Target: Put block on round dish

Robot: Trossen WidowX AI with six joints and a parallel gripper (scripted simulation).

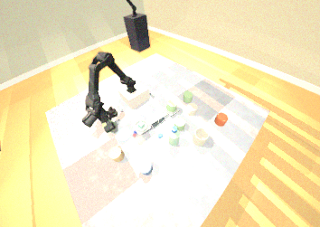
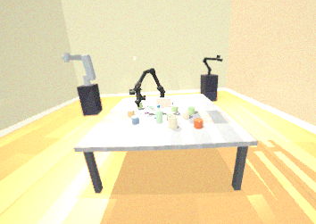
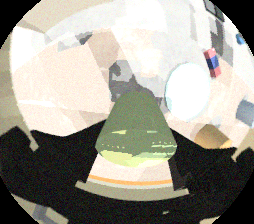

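Observation:
My gripper (image 1: 108, 120) (image 2: 140, 102) (image 3: 137, 136) is shut on a green cup (image 1: 105, 125) (image 2: 141, 105) (image 3: 137, 117), left of the balance in the top view. The cup fills the middle of the wrist view. A small teal block (image 1: 141, 125) lies uncovered on the left end of the balance (image 1: 158, 121). The other green cup (image 1: 172, 107) (image 2: 174, 109) stands on its right end. The round dish (image 3: 187, 91) is pale and shows right of the held cup in the wrist view, with nothing visible on it. It is hard to make out in the top and exterior views.
A pale box (image 1: 136, 99) (image 2: 163, 103) stands near the arm's base. A tan cup (image 1: 117, 154) (image 3: 212, 136), a blue cup (image 1: 145, 168) (image 3: 248, 112) and a red-and-blue piece (image 3: 212, 63) lie around the dish. A bottle (image 1: 174, 137) and several cups stand beyond the balance.

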